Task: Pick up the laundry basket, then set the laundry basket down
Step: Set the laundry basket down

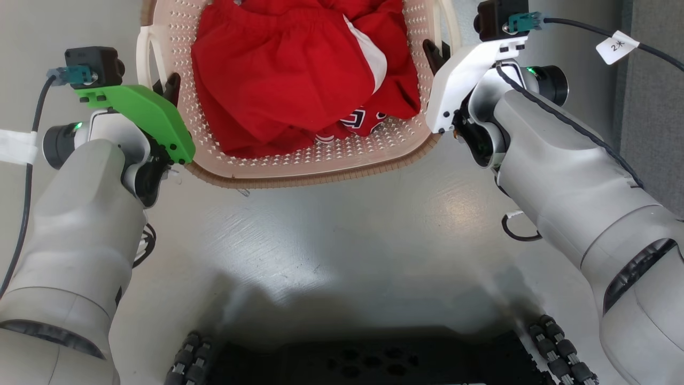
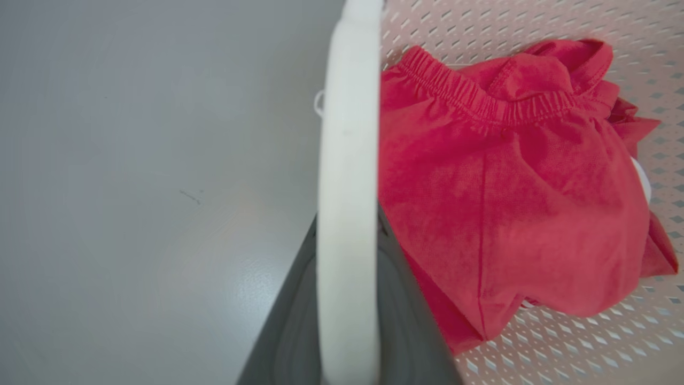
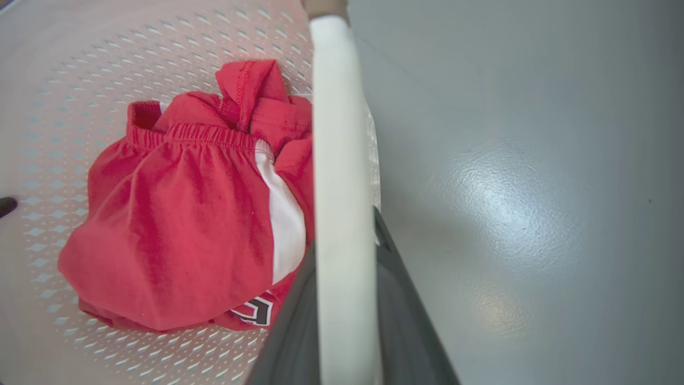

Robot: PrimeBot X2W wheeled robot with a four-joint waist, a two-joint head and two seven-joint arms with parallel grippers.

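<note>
The cream-white laundry basket (image 1: 299, 174) with brown rim trim sits at the top centre of the head view, holding red clothes (image 1: 288, 69). My left gripper (image 1: 170, 88) is at its left side handle (image 1: 143, 53), and my right gripper (image 1: 435, 53) is at its right side handle (image 1: 449, 27). In the left wrist view the white handle (image 2: 347, 133) runs between my dark fingers (image 2: 406, 299), which close on it from both sides. The right wrist view shows the same: the handle (image 3: 342, 160) is clamped between the fingers (image 3: 401, 299). Red clothes (image 2: 507, 187) (image 3: 181, 224) lie on the perforated bottom.
Grey glossy floor (image 1: 342, 240) spreads below the basket. My black wheeled base (image 1: 352, 358) is at the bottom edge. A darker grey surface (image 1: 657, 80) borders the right side, a tagged cable (image 1: 617, 45) runs to the right wrist, and a white strip (image 1: 16, 145) lies at far left.
</note>
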